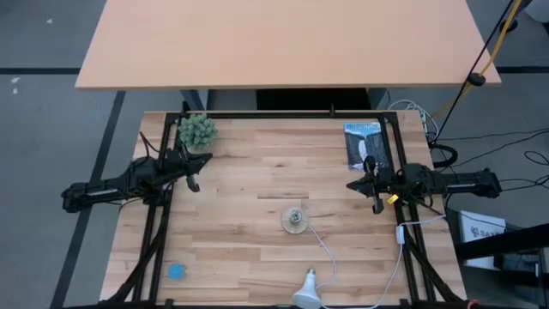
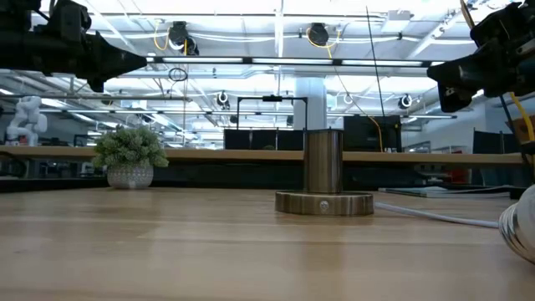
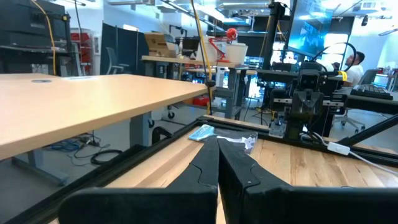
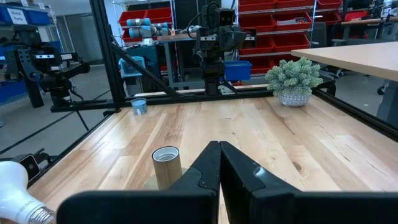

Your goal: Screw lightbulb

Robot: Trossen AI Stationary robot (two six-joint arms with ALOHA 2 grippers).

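The white lightbulb (image 1: 309, 290) lies on its side at the table's near edge, its silvery screw base pointing toward the far edge; it also shows in the right wrist view (image 4: 22, 190) and at the low view's right edge (image 2: 520, 221). The round metallic socket (image 1: 294, 221) stands upright on its disc base at mid-table, a white cord running from it; it also shows in the low view (image 2: 323, 177) and the right wrist view (image 4: 166, 165). My left gripper (image 1: 196, 184) is shut and empty above the table's left side. My right gripper (image 1: 376, 204) is shut and empty above the right side.
A small potted plant (image 1: 196, 130) stands at the far left corner. A dark booklet (image 1: 364, 144) lies at the far right. A blue round object (image 1: 176, 271) lies near the near left corner. A white cord with an inline switch (image 1: 401, 233) runs along the right side.
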